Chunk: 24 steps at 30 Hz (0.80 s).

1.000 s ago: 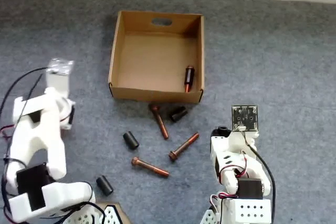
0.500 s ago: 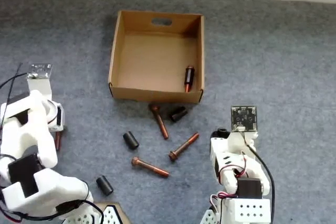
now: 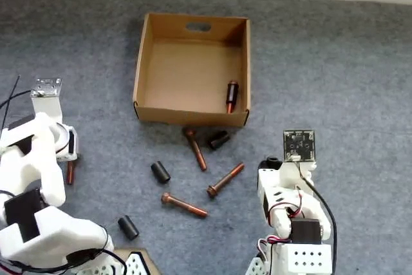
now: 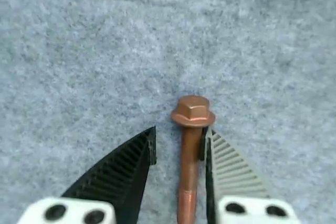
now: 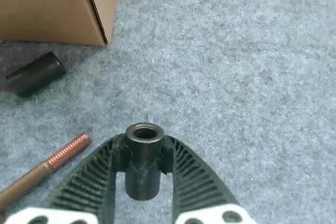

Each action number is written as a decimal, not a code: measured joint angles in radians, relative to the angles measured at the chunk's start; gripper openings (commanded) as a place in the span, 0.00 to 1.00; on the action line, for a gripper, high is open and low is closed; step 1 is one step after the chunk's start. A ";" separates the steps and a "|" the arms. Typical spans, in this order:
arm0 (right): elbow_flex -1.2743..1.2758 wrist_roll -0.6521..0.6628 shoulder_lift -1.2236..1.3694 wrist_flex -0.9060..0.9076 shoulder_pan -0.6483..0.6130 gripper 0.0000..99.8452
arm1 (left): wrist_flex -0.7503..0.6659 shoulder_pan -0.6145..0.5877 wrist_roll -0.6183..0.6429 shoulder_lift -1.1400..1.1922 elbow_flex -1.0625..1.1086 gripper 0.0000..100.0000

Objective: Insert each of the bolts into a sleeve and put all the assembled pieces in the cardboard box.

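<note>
Bolts (image 3: 195,149) and sleeves (image 3: 160,172) lie loose on the desk (image 3: 335,62) just in front of the cardboard box (image 3: 138,75), where one assembled piece (image 3: 231,96) already rests by the right wall. Well left of the box, the left pincer (image 4: 180,131) sits released astride a copper hex-head bolt (image 4: 190,145) (grey jaw touching, black jaw apart), likely lined up to grasp. Near the box's right front corner, the right pincer (image 5: 142,144) clenches a black sleeve (image 5: 143,163) bore outward, probably to receive a bolt. No writing is readable.

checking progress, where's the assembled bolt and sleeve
High view: the assembled piece lies in the cardboard box, against its right wall by the near corner.
</note>
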 measured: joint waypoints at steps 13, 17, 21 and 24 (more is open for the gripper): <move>0.000 0.000 0.000 0.000 0.000 0.01 | 0.080 0.020 -0.002 -0.121 -0.002 0.15; 0.000 0.000 0.000 0.000 0.000 0.01 | 0.083 0.029 0.000 -0.126 -0.002 0.15; 0.000 0.000 0.000 0.000 0.000 0.01 | 0.068 0.038 0.002 -0.127 0.023 0.15; 0.000 0.000 0.000 0.000 0.000 0.01 | 0.026 0.044 0.002 -0.141 0.058 0.15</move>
